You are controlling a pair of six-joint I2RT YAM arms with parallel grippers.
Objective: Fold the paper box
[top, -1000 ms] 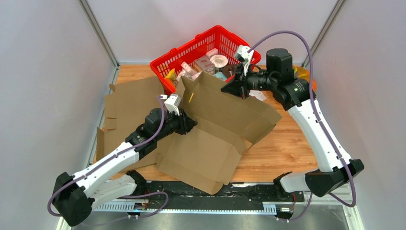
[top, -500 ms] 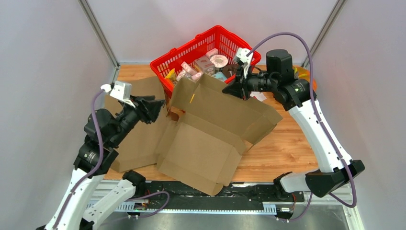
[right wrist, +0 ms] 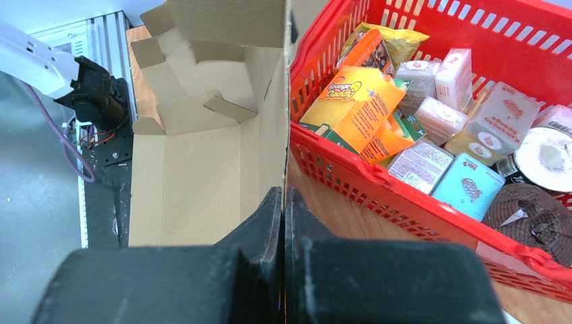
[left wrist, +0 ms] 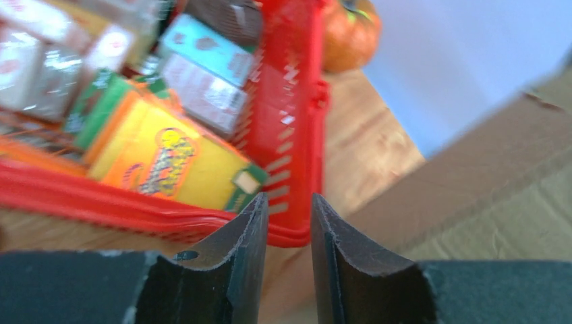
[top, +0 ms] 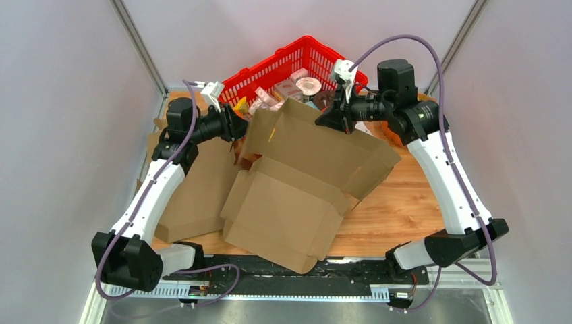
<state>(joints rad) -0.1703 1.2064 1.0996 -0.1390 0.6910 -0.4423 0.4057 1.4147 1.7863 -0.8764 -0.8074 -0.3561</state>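
Paper box [top: 297, 182] lies half-erected on table [top: 405, 209]; right arm holds its rear wall.
Right gripper [right wrist: 284, 196] is pinched tight on the top edge of the upright rear panel, just in front of red basket [top: 270, 71]; left gripper [left wrist: 289, 202] is near the box's left rear corner, fingers narrowly apart, nothing between them; flat cardboard sheet [top: 195, 196] lies beside the box at left.

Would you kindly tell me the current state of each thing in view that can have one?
Brown cardboard box blank: mostly unfolded, far panel raised upright.
Red plastic basket: upright, full of packaged goods.
Right gripper: shut on the raised panel's edge.
Left gripper: slightly open, holding nothing, close to the basket.
Flat brown cardboard sheet: lying flat, left of the box blank.
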